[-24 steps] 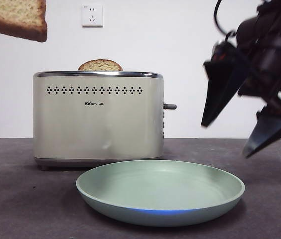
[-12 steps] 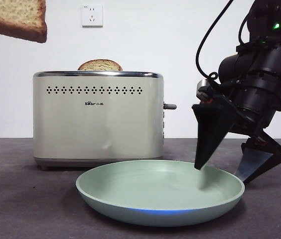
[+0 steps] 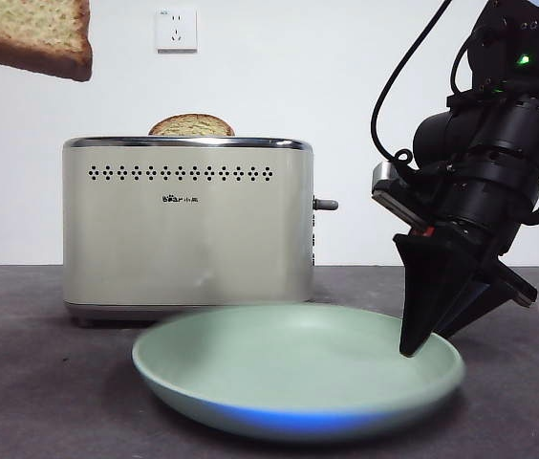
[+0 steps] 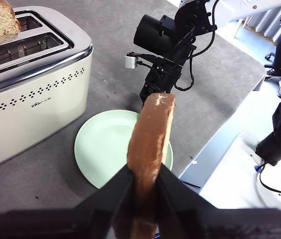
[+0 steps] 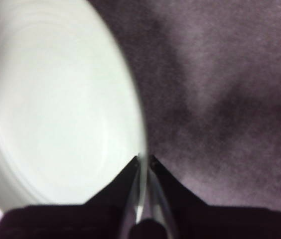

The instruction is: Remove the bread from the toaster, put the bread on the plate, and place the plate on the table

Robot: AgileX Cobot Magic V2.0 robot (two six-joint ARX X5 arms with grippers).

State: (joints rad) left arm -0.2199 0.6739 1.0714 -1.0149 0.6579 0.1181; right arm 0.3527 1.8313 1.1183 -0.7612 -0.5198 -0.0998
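Pinching plate (image 3: 298,368) rim w/ jaws closed, right gripper (image 5: 145,162); left gripper (image 4: 143,181) clamps bread (image 4: 151,134) upright, long axis vertical, above plate.

The right hand (image 3: 432,339) has dropped from high beside the toaster (image 3: 188,225) onto the right-hand rim of the plate (image 3: 250,402) and closed its jaws on it, and the plate has shifted slightly, its rim now blurred.

Two bread slices (image 4: 150,134) (image 3: 191,125), one toaster (image 3: 188,225), one plate (image 3: 298,368).
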